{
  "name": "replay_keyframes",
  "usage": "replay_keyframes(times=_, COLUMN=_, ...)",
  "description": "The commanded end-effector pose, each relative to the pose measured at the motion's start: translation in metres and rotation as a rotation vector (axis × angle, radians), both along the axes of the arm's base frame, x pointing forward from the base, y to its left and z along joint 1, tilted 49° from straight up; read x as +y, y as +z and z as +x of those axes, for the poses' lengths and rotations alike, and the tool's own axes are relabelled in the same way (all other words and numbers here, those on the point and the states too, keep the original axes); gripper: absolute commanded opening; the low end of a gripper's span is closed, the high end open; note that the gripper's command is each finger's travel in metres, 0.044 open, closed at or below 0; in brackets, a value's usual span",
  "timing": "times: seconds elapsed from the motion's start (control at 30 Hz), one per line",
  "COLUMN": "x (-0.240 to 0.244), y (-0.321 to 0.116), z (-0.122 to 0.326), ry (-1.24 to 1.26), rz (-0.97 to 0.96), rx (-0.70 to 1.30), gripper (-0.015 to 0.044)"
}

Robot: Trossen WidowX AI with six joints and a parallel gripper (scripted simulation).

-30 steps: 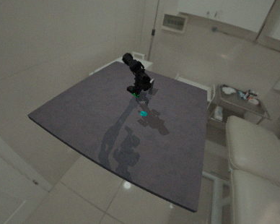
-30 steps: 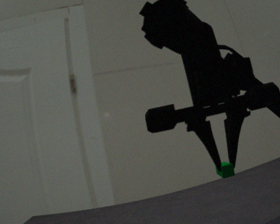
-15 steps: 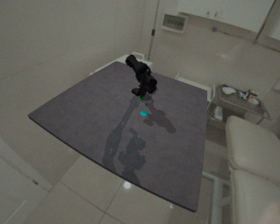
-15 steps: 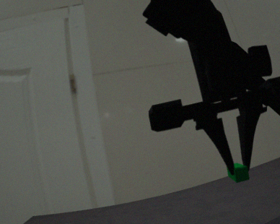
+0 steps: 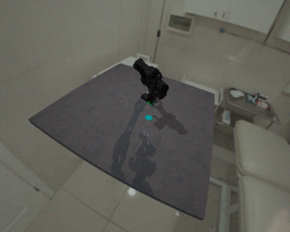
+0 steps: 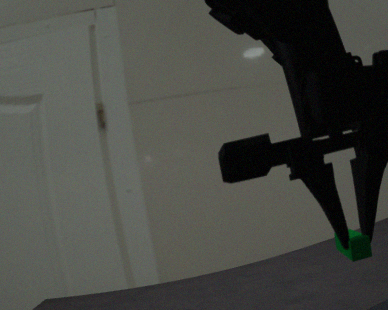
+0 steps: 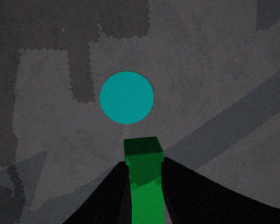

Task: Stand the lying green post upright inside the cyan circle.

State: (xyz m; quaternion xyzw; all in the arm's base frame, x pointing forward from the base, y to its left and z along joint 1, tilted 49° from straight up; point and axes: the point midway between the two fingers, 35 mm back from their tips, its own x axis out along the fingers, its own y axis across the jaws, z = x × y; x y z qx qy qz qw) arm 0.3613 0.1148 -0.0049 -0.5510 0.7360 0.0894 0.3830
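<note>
The green post [image 5: 150, 102] [image 6: 356, 247] [image 7: 147, 175] is held between the fingertips of my gripper [image 6: 359, 243] [image 7: 143, 168], which is shut on it. In the wrist view the post's end points up the picture, toward the circle, and its length runs back between the fingers to the lower edge. In the exterior view mainly its end block shows, at the fingertips; its height over the table is hard to tell. The cyan circle [image 5: 149, 117] [image 7: 127, 97] lies flat on the table, just ahead of the post's end in the wrist view, with nothing on it. It is not seen in the exterior view.
The dark table top [image 5: 87, 111] [image 6: 212, 290] carries shadows of the arm [image 5: 147, 73] around the circle. The table's edges show in the top view. Beyond it stand a steel trolley [image 5: 248, 105] and a cream padded chair [image 5: 259, 148].
</note>
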Motion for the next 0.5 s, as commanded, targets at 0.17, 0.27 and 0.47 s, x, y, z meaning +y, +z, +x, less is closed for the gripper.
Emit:
replay_keyframes(times=0.17, x=-0.0005, y=-0.0047, z=0.0002, ry=-0.025, rz=0.047, rx=-0.009, gripper=0.0023)
replay_keyframes(times=0.27, x=-0.0014, y=-0.0065, z=-0.0002, ry=-0.033, rz=0.068, rx=-0.010, gripper=0.0023)
replay_keyframes(times=0.47, x=-0.0031, y=-0.0098, z=-0.0009, ry=-0.046, rz=0.110, rx=-0.012, gripper=0.0023)
